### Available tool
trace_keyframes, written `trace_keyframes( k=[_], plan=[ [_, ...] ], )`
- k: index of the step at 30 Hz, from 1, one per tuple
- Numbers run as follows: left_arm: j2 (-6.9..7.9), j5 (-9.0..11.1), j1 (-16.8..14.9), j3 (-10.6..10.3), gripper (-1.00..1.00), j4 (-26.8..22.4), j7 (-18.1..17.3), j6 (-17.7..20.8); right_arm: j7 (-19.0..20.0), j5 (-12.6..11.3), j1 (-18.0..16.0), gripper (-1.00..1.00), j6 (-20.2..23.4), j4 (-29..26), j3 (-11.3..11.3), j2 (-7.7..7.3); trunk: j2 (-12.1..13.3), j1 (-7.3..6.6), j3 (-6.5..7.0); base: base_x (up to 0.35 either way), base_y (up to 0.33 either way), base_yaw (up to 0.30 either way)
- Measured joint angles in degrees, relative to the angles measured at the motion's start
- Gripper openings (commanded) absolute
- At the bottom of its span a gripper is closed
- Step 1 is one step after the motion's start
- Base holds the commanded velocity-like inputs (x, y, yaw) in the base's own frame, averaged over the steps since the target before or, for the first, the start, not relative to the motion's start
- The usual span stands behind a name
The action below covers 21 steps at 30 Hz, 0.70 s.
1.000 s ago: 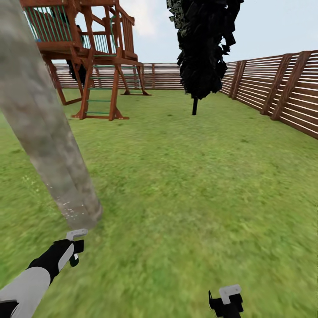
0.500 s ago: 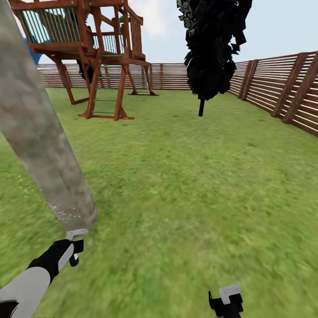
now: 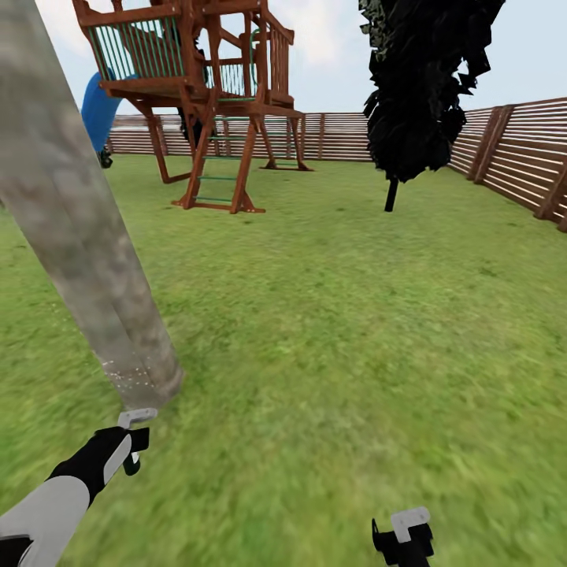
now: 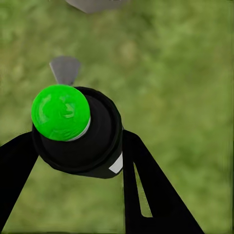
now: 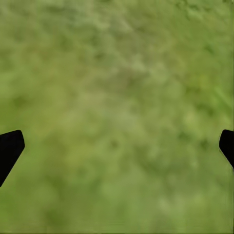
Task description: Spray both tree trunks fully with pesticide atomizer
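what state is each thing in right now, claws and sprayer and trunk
left claw: shut on the atomizer
black atomizer with bright green cap: held, off the grass
right claw: open, nothing between its fingers
thick mottled grey-beige tree trunk: pale specks near its base only

A brown fence point(image 3: 516, 161) of horizontal wooden slats runs along the far edge of the lawn and down toward three o'clock. At eleven o'clock stands a red-brown wooden play tower point(image 3: 206, 94) — green railings, a ladder, a blue slide point(image 3: 98, 110) on its side. A black-leaved tree with a thin stem point(image 3: 420, 87) rises at one o'clock. Pale blue sky point(image 3: 331, 55), faint cloud — even daylight.
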Motion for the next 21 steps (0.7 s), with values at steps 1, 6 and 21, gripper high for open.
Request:
trace_keyframes(
  k=[1, 6, 21],
  plan=[
    [0.0, 0.0, 0.0, -0.02, -1.0, 0.0, 0.0, 0.0, 0.0, -0.01, 0.0, 1.0, 0.0, 0.0, 0.0, 0.0, 0.0, 0.0, 0.0, 0.161, -0.261, 0.12],
    [0.0, 0.0, 0.0, 0.0, -1.0, 0.0, 0.02, 0.0, 0.0, 0.0, 0.0, 1.0, 0.0, 0.0, 0.0, 0.0, 0.0, 0.0, 0.0, 0.161, -0.261, 0.019],
    [0.2, -0.04, 0.0, 0.04, -1.0, -0.04, 0.07, 0.03, 0.0, 0.05, 0.0, 1.0, 0.0, 0.0, 0.0, 0.0, 0.0, 0.0, 0.0, 0.132, -0.262, 0.154]
  ],
)
